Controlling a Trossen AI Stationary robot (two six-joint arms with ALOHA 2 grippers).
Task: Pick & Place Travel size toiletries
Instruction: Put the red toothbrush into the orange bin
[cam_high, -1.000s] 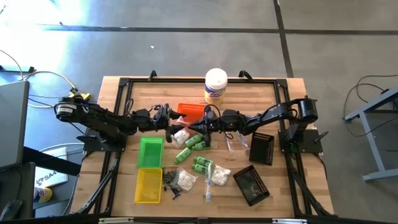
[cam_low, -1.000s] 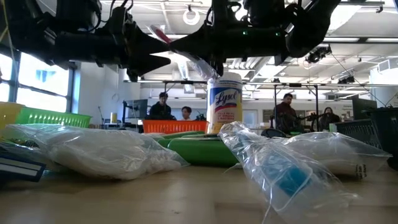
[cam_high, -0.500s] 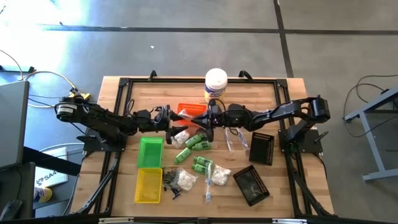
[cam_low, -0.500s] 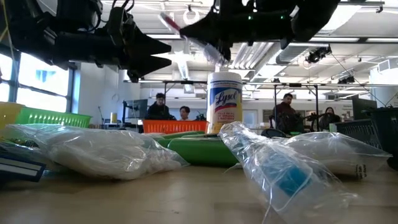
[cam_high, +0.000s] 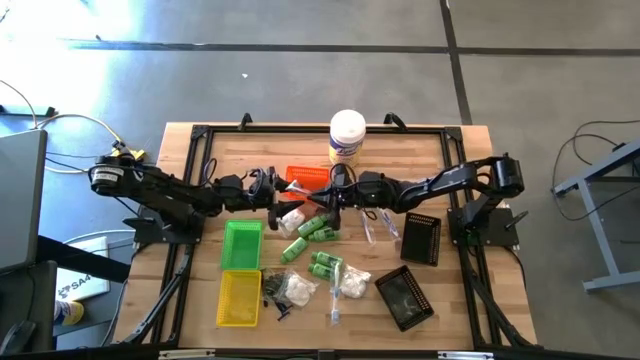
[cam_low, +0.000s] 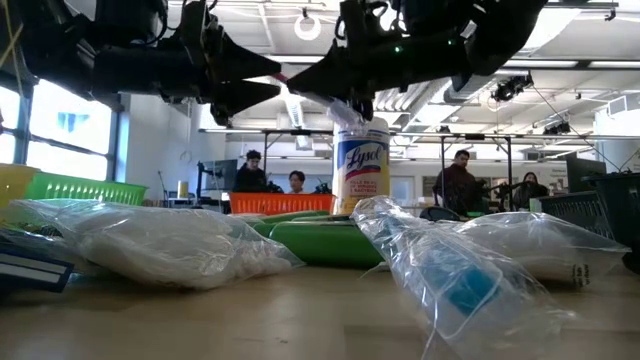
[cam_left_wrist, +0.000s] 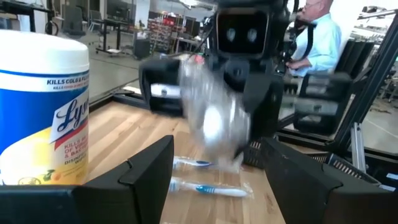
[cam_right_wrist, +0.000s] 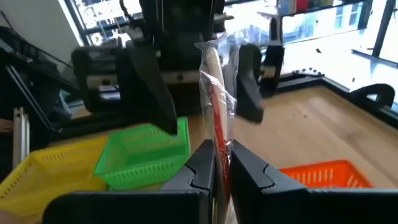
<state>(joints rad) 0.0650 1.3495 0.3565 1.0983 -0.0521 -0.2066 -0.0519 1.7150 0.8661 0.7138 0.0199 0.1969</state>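
Right gripper (cam_right_wrist: 219, 163) clamped on wrapped stick (cam_right_wrist: 216, 99), clear only in right wrist view; left gripper (cam_left_wrist: 214, 171) agape opposite. "Lysol", "KILLS COLD" legible on canister (cam_left_wrist: 42, 109) beside.

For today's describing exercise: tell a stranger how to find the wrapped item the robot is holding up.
Start at the tall white canister at the table's far edge. Just in front of it the two arms meet above the orange tray. The right gripper is shut on a thin pink-and-white stick in clear wrap, the only toiletry in the air; the others lie on the table.
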